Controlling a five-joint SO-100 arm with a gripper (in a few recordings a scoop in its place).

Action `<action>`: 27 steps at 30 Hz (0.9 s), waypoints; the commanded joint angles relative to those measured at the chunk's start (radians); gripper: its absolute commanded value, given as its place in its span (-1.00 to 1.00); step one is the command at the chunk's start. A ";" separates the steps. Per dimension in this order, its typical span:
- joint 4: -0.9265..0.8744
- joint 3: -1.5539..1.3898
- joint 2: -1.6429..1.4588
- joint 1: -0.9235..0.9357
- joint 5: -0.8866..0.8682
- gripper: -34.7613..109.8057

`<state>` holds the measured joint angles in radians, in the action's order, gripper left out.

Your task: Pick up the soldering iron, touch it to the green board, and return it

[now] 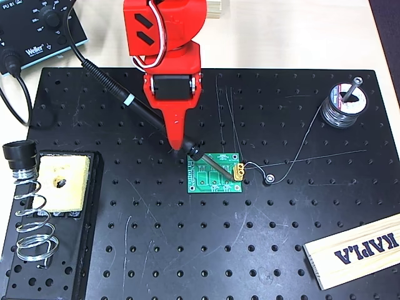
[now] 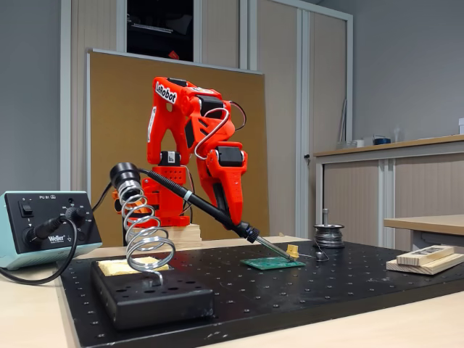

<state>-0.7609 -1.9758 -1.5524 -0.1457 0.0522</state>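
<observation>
Overhead view: red arm (image 1: 164, 31) reaches down over the black perforated plate (image 1: 250, 250), and its gripper (image 1: 181, 147) is clamped on the soldering iron (image 1: 147, 112) near the front end of the handle. The iron runs diagonally from upper left to lower right; the light band on the handle sits up-left of the gripper, and the black cable leads off toward the Weller station (image 1: 34, 28) at the top-left corner. The metal tip lies over the green board (image 1: 215, 174), pointing toward the yellow connector (image 1: 239, 170) on the board's right edge. Whether the tip touches the board or the connector cannot be told from above.

Fixed view: gripper (image 2: 233, 221) holds the soldering iron (image 2: 206, 206) tilted down to the right, tip lowered to the yellow connector at the right end of the green board (image 2: 272, 263), at or just above it. Board lies flat on the plate.

Other items: coil-spring stand (image 1: 31, 212) with a yellow sponge (image 1: 59, 181) at the plate's left; solder spool (image 1: 344, 103) at upper right, its wire trailing to just beside the connector; 2 stacked wooden blocks, the top one marked KAPLA, at lower right.
</observation>
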 commanded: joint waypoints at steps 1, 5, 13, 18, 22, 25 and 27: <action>-0.023 0.018 -0.046 0.012 0.025 -0.52; -0.037 0.025 -0.061 0.035 0.046 -0.52; -0.097 0.031 -0.129 0.107 0.071 -0.52; -0.149 0.043 -0.186 0.169 0.055 -0.52; -0.209 0.071 -0.249 0.229 0.031 -0.52; -0.273 0.121 -0.293 0.273 0.002 -0.52; -0.334 0.170 -0.321 0.305 -0.028 -0.52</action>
<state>-1.0232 -1.8929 -1.7948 0.1212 0.0430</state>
